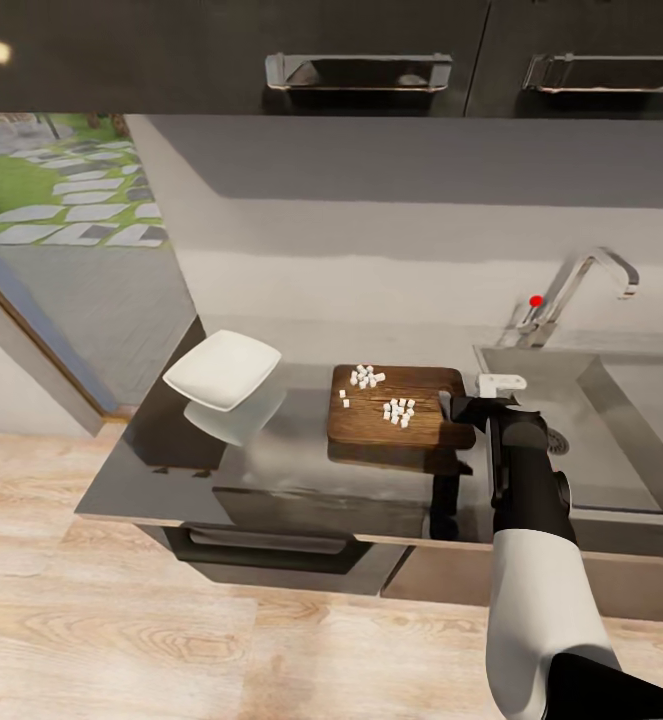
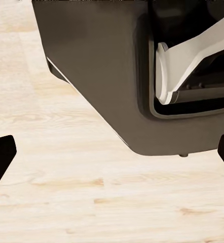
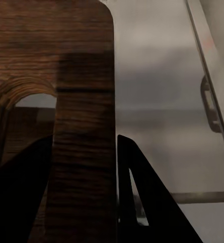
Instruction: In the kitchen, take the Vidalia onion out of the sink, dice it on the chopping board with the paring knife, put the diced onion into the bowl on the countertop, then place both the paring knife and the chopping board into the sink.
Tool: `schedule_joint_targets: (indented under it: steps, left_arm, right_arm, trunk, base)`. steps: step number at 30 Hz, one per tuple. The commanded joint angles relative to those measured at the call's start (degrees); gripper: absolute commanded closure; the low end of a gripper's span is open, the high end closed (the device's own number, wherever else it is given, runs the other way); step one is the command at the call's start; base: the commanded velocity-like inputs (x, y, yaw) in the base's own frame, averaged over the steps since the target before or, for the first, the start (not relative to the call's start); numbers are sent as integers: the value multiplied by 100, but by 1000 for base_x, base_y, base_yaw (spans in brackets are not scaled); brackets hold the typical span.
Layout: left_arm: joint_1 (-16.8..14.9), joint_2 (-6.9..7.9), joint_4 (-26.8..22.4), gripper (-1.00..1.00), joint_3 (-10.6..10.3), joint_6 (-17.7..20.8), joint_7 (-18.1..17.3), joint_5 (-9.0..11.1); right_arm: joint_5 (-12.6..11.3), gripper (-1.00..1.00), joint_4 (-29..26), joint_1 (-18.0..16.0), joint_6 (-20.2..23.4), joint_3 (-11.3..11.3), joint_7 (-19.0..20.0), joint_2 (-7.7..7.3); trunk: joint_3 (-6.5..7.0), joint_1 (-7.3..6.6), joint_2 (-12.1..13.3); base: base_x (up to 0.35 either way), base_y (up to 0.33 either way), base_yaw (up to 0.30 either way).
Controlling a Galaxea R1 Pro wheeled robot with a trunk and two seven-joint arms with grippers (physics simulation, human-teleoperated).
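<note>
Right gripper [image 1: 468, 410] fingers [image 3: 142, 202] clamped on the handle end of the chopping board [image 1: 401, 405] just above the countertop [image 1: 271, 470]. White onion pieces [image 1: 399, 410] visible from the head only. Left fingers [image 2: 0, 157] spread wide above wood floor [image 2: 66, 202].

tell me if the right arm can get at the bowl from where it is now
Probably not right away: the right gripper has its fingers clamped on the chopping board by its handle end, and the bowl sits beyond the board's far side. It would have to let go first.
</note>
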Motion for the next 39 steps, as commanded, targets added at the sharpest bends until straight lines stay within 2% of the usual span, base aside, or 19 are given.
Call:
schedule_joint_targets:
  steps: [1,17,34,39]
  left_arm:
    - [0,4,-18,-100,-20,40,38,4]
    - [-2,20,-85,-100,-17,27,38,4]
    - [1,311,-138,-100,10,9,14,89]
    - [3,375,-95,-100,3,-396,12,263]
  right_arm:
    - [57,100,-7,-6,15,-15,52,6]
    - [57,100,-7,-6,15,-15,52,6]
    - [57,100,-7,-6,15,-15,52,6]
    - [57,100,-7,-6,16,-15,52,6]
  trunk:
    - [0,4,-10]
    - [146,4,-10]
    - [301,4,-10]
    - [346,4,-10]
  base:
    - [0,0,0]
    - [0,0,0]
    - [0,0,0]
    - [0,0,0]
